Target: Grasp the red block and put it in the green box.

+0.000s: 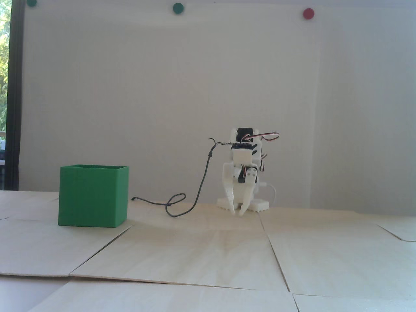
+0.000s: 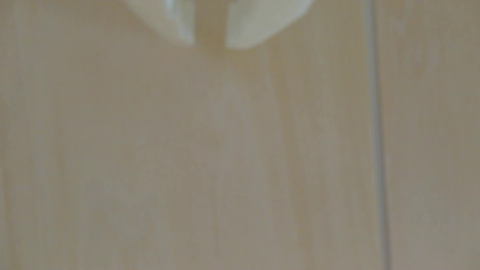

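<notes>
The green box [image 1: 92,195] stands on the wooden table at the left of the fixed view, open side up; its inside is hidden from here. The red block is out of view in both views. My white arm is folded low at the table's back, right of the box. Its gripper [image 1: 238,214] points down, just above the table. In the wrist view the gripper [image 2: 210,45] shows two blurred white fingertips with a narrow gap between them. Only bare wood shows in that gap, so it is open a little and holds nothing.
A dark cable [image 1: 201,182] loops over the table between the box and the arm. Seams run between the wooden panels [image 2: 376,129]. On the wall behind are round magnets, a red dot [image 1: 308,13] and two green dots [image 1: 177,7].
</notes>
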